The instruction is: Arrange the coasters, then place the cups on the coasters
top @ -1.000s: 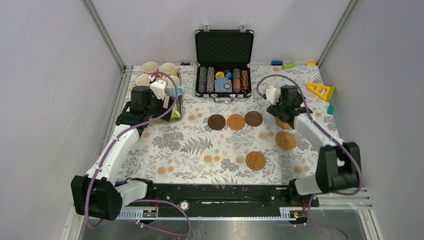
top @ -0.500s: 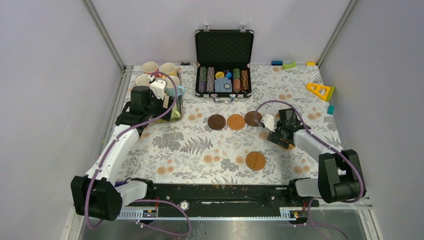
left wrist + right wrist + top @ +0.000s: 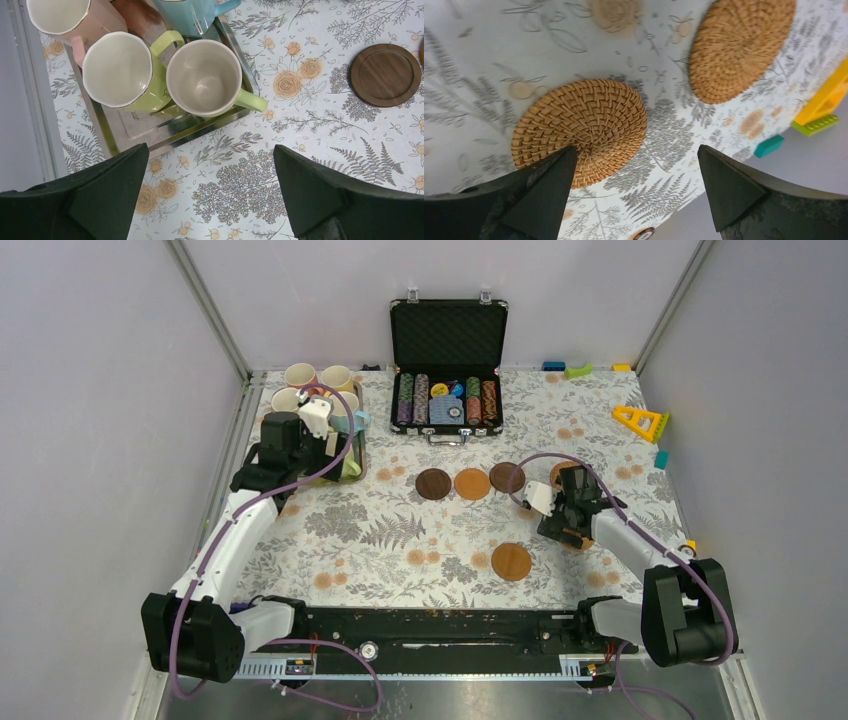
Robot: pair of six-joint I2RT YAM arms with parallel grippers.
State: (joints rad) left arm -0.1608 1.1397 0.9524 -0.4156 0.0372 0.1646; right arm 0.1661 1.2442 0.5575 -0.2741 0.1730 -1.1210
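I'm hovering the right pincer [image 3: 634,150], spread wide and empty, over 1 woven coaster [image 3: 579,127] lying beneath 1 finger and the gap; a 2nd woven coaster [image 3: 741,47] is lying ahead. The left pincer [image 3: 210,150], also spread, is hanging by the edge of the tray [image 3: 190,129], a pale green cup [image 3: 202,77] just ahead.

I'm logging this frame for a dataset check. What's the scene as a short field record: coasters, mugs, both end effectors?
row: left dark coaster, orange coaster, right dark coaster, mid-table
single: lone coaster, nearer the arms, apart from row
woven: two woven coasters, right side, apart
mugs: pink mug, two green mugs, blue mug on tray; none on coasters
left end effector: open, above tray edge
right end effector: open, over one woven coaster
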